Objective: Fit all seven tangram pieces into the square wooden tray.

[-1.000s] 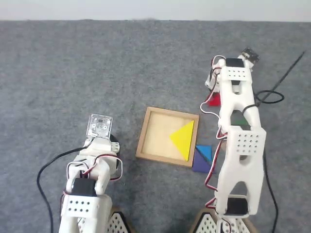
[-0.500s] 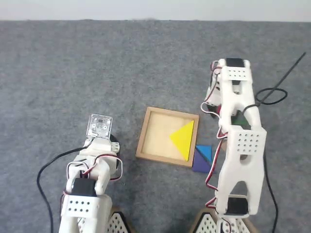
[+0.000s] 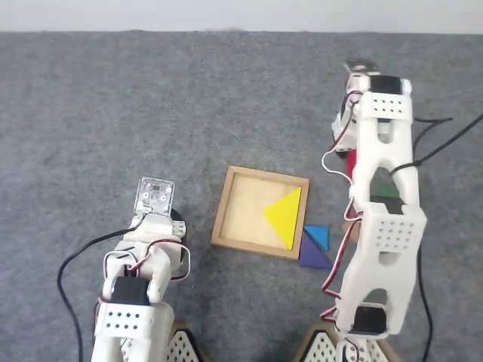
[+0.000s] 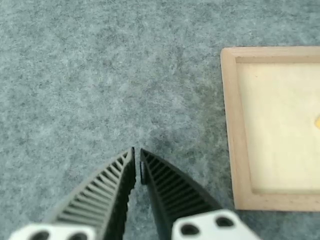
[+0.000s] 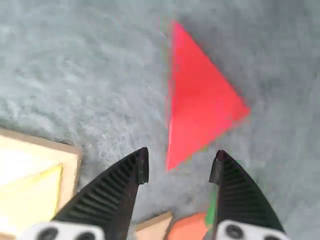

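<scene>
The square wooden tray (image 3: 220, 215) lies flat near the centre of the table (image 3: 113, 98). One piece is inside it: a yellow triangle (image 3: 285, 215) lies in the 3 o'clock half, one edge along the rim on that side. A blue triangle (image 3: 318, 237) and a purple piece (image 3: 310, 258) lie on the table at 4 o'clock from the tray, just beside its rim and touching each other.

The right arm (image 3: 381, 226) is stretched out toward 12 o'clock along the 3 o'clock side of the tray, its wrist well beyond the tray's far edge. The right tool (image 5: 181, 154) points down at the table. Its jaws stand open, one to each side of the near corner of a red triangle (image 5: 200, 107), with no contact visible. The red triangle lies flat on the table at 2 o'clock from the tray. A green piece (image 3: 386, 188) is partly visible under the arm's mid-section.

The left arm (image 3: 139, 279) is folded close to its base at 8 o'clock from the tray. The left tool (image 4: 137, 152) is closed with nothing between its jaws, its tips just above bare table and near the tray's 9 o'clock rim.
</scene>
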You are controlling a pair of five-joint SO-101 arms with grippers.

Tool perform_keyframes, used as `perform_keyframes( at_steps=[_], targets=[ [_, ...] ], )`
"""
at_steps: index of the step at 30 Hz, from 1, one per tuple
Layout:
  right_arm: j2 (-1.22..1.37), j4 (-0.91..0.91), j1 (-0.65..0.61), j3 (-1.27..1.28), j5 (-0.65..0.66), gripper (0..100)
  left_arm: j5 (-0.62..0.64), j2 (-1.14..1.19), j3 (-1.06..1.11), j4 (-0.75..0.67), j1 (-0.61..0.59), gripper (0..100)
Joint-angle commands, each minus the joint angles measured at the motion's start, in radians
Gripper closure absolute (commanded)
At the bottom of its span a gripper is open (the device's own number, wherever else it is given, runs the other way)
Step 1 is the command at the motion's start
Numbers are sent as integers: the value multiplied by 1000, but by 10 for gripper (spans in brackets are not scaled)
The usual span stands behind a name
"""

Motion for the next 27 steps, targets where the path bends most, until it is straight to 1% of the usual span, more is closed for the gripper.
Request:
perform_keyframes(
  at_steps=[1, 4, 6, 9, 11, 15, 18, 23, 27],
  targets=[
    [5, -73, -10, -32, 124, 732, 5, -12, -8, 2, -5, 985],
    [70, -166, 16, -64, 91, 653, 5, -12, -8, 2, -5, 985],
    [113, -260, 35, -81, 68, 628, 5, -12, -8, 2, -5, 985],
    [174, -417, 45, -83, 69, 642, 5, -12, -8, 2, -5, 985],
    [205, -467, 44, -83, 69, 660, 5, -12, -8, 2, -5, 985],
    [246, -407, 36, -83, 71, 693, 5, -12, -8, 2, -5, 985],
    [257, -331, 45, -83, 75, 745, 5, -12, -8, 2, -5, 985],
    [254, -142, 42, -84, 221, 849, 5, -12, -8, 2, -5, 985],
    [240, -8, 42, -126, 242, 880, 5, -12, -8, 2, -5, 985]
  ],
)
